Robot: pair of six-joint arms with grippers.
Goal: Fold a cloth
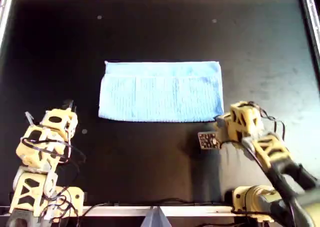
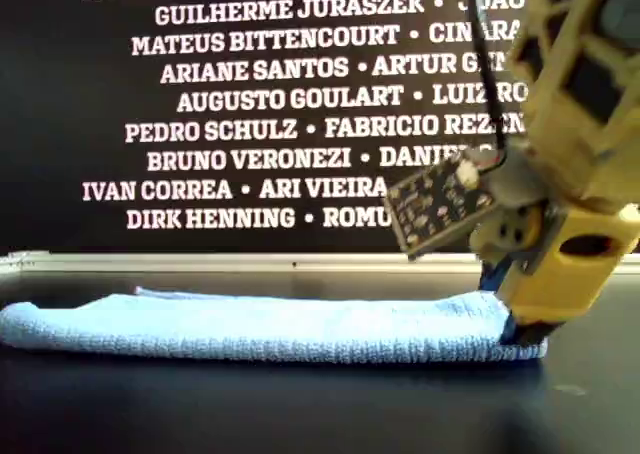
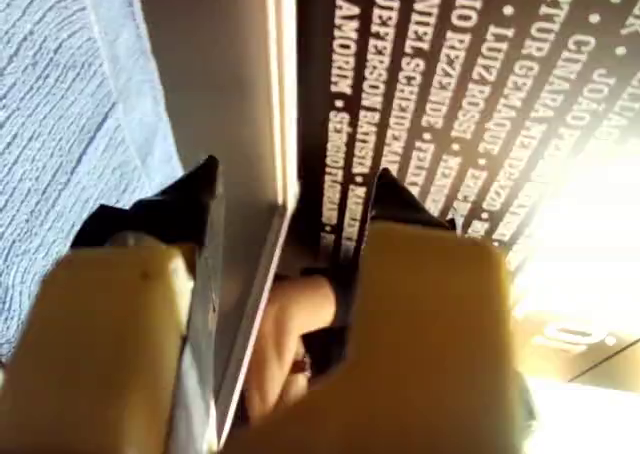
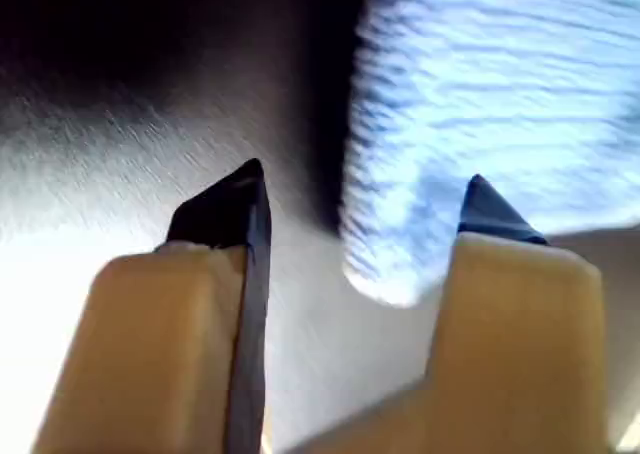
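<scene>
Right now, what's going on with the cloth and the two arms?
The light blue cloth lies on the black table, already folded once into a wide rectangle. Neither arm holds it. The right pincer is open just off the cloth's corner, at the overhead view's lower right, with that corner showing between its jaws. The left pincer is open too, empty, parked off the cloth at the overhead view's lower left.
</scene>
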